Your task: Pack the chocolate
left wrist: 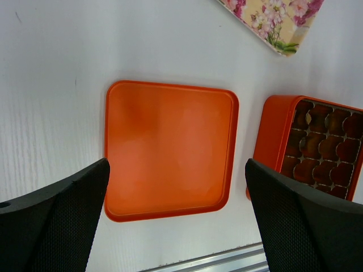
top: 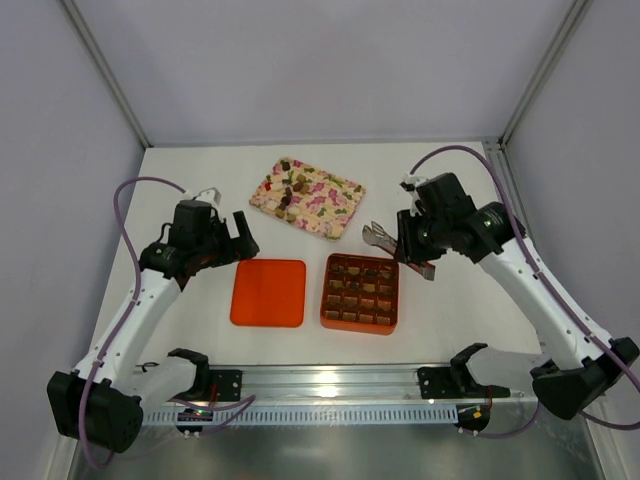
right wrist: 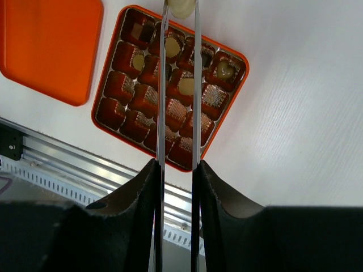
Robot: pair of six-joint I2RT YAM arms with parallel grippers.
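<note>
**A:** Where is the chocolate?

**B:** In three places. A small heap of brown and tan pieces (top: 288, 192) sits at the back left end of the flowered tray (top: 335, 200). Several more pieces (right wrist: 170, 110) sit in the grid of the orange box (top: 325, 295), which stands on the counter (top: 220, 170) just in front of the tray. One pale piece (right wrist: 181, 7) is pinched between the tips of a pair of metal tongs (top: 378, 236).

**A:** Who has the tongs?

**B:** The right arm (top: 455, 220). Its jaws are clenched on the two blades. The tips reach out past the back rim of the box, between the box and the tray. The right wrist view cuts the pale piece off at the top edge, so its shape is unclear.

**A:** Is the box full?

**B:** Fewer than half the cells show a piece. Some are dark brown, and others are cream or tan, one of them heart-shaped. The tongs hide parts of some cells, so I can't tell about all of them.

**A:** And the left arm (top: 195, 240)?

**B:** It hangs above the left edge of the orange lid (left wrist: 170, 153). Its jaws are spread wide and grasp nothing, and both black fingers (left wrist: 51, 226) are clear of the lid. The lid lies flat on the counter, hollow side up, just left of the box with a narrow white gap between them.
</note>
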